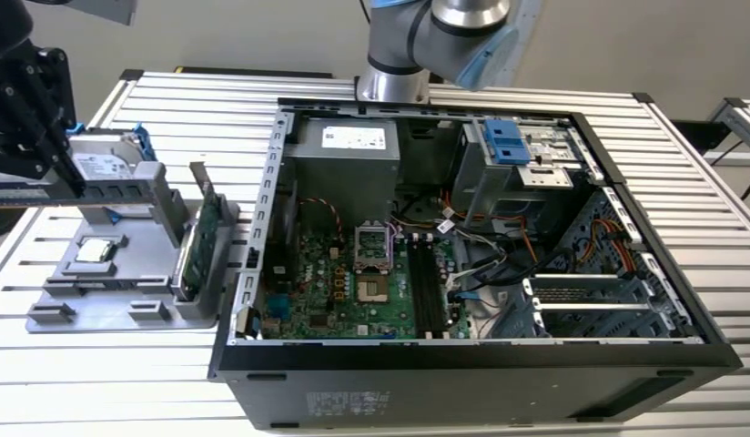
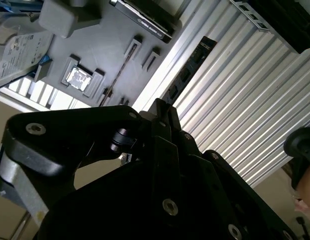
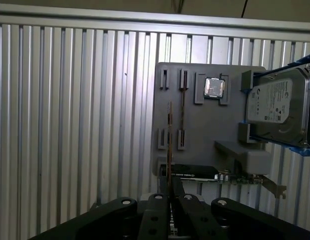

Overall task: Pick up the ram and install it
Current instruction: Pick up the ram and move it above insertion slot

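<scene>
My gripper (image 1: 74,177) hangs over the table at the exterior view's left edge, beside the grey parts holder (image 1: 132,291). It is shut on the ram (image 2: 190,65), a thin dark stick with a small pale label that juts out from the fingertips. In the first wrist view the ram (image 3: 170,145) appears edge-on, reaching from the gripper (image 3: 170,197) out over the holder (image 3: 205,135). In the second wrist view the gripper (image 2: 160,107) clamps the stick's near part. The open computer case (image 1: 278,228) lies to the exterior view's right, with dark memory slots (image 1: 424,291) on its green motherboard.
On the holder are a silver hard drive with blue rails (image 1: 102,164), a small square chip (image 1: 98,250) and an upright green card (image 1: 196,246). Another thin stick (image 3: 183,110) stands in the holder's slots. Cables (image 1: 484,246) lie next to the memory slots.
</scene>
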Robot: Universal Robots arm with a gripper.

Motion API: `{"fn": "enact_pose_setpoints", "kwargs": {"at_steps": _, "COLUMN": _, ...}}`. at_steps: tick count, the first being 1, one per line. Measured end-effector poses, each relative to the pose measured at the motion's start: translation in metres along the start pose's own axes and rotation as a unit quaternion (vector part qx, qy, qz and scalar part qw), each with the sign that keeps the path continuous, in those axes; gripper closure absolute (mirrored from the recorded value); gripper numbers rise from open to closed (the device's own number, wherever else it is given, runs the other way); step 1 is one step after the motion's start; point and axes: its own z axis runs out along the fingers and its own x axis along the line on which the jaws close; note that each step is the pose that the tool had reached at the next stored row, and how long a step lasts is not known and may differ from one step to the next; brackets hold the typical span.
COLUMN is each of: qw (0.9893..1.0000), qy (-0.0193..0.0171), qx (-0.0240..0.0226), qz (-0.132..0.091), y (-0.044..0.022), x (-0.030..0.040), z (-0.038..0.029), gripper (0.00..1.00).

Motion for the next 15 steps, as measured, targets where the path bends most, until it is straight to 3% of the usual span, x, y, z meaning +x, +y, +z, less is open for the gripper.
{"fn": "enact_pose_setpoints", "kwargs": {"at_steps": 9, "qw": 1.0, "qy": 0.0, "qx": 0.0, "qz": 0.0, "y": -0.0002, "x": 0.0, "z": 0.0001, "gripper": 1.0}}
{"fn": "enact_pose_setpoints", "kwargs": {"at_steps": 15, "qw": 1.0, "qy": 0.0, "qx": 0.0, "qz": 0.0, "y": -0.0056, "x": 0.0002, "z": -0.0001, "gripper": 1.0}}
